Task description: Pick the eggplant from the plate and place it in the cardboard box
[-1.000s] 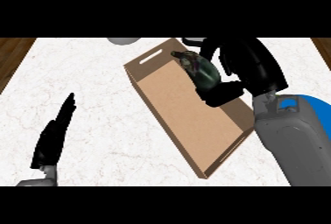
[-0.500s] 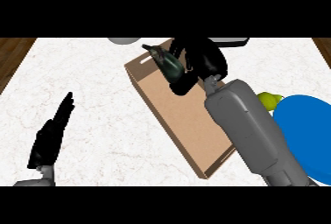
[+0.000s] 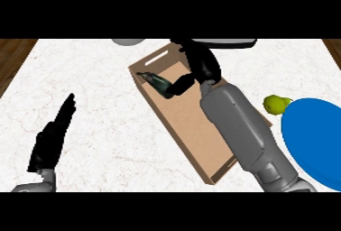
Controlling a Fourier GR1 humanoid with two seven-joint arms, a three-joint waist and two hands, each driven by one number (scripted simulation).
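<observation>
The dark eggplant (image 3: 158, 82) lies inside the cardboard box (image 3: 193, 124), near its far left wall. My right hand (image 3: 201, 65) is over the box's far end, fingers stretched away towards the back; only its thumb (image 3: 180, 85) reaches down next to the eggplant, and the fingers are not curled round it. The blue plate (image 3: 314, 140) sits at the right edge, just right of my right forearm. At the lower left my left hand (image 3: 52, 135) rests open on the counter, fingers straight.
A yellow-green fruit (image 3: 276, 103) lies between the box and the plate. A grey bowl (image 3: 130, 42) and a dark-and-white object (image 3: 230, 43) sit at the counter's back edge. Wooden floor shows at both top corners.
My right hand carried the eggplant left and towards the back, over the box's far end, then spread its fingers. The eggplant now lies in the box. The left hand stayed still.
</observation>
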